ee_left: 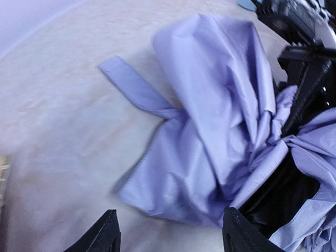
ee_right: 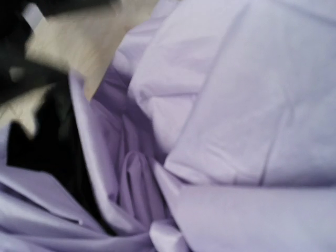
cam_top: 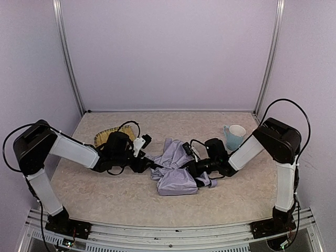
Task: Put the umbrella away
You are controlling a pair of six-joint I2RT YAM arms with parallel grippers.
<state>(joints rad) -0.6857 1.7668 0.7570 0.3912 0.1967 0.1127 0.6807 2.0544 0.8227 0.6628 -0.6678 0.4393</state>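
The umbrella (cam_top: 176,170) lies crumpled in the middle of the table, pale lavender fabric with black underside showing. My left gripper (cam_top: 149,164) is at its left edge. In the left wrist view the left gripper (ee_left: 170,231) is open, its black fingertips (ee_left: 107,233) wide apart just short of the umbrella (ee_left: 210,105) fabric edge, nothing between them. A closing strap (ee_left: 131,86) sticks out to the left. My right gripper (cam_top: 199,170) is buried in the umbrella's right side. Umbrella fabric (ee_right: 236,105) fills the right wrist view, bunched toward the hidden fingers.
A woven straw tray (cam_top: 105,137) lies behind the left arm at the back left. A pale blue cup (cam_top: 234,136) stands at the back right near the right arm. The right arm's black wrist (ee_left: 310,68) shows at the right edge of the left wrist view.
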